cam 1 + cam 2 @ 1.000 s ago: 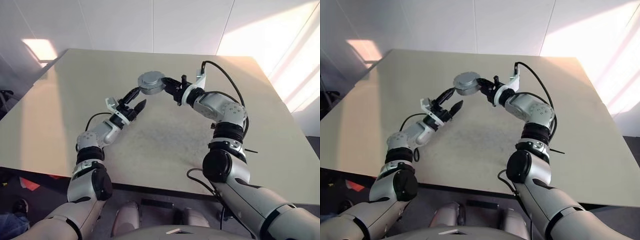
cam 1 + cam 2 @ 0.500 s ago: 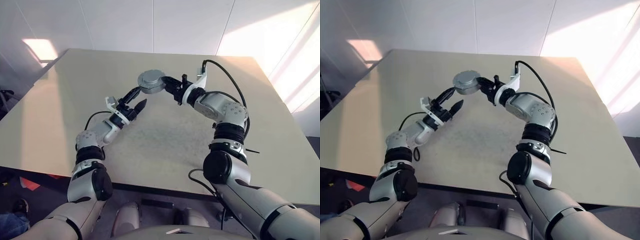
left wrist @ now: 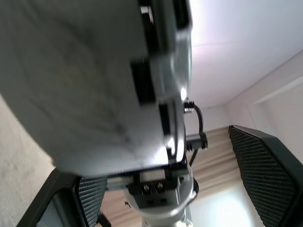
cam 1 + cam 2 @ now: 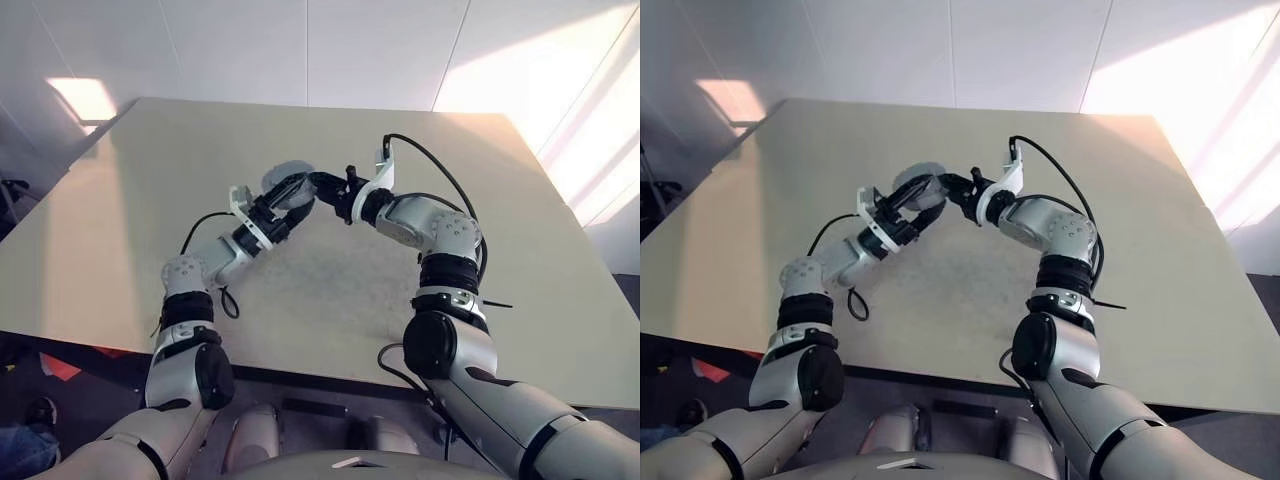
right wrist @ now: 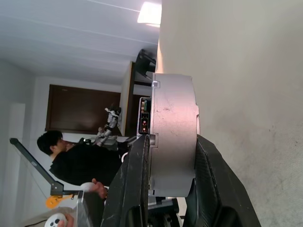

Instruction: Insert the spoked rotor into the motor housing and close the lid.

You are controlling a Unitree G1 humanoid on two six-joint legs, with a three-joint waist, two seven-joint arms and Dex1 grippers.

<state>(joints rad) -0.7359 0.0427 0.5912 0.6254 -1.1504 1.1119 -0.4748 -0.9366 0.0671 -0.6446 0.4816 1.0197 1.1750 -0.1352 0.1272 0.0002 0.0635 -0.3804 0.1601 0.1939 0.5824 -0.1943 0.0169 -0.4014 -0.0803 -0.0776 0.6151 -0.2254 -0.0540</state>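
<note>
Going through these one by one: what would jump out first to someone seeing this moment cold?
The two grippers meeting in mid-air over the middle of the beige table. The right gripper is shut on a thick grey round unit, held edge-on above the tabletop, and the left gripper, fingers spread wide, reaches around that unit from the other side. A person shows in the background of the right wrist view.
</note>
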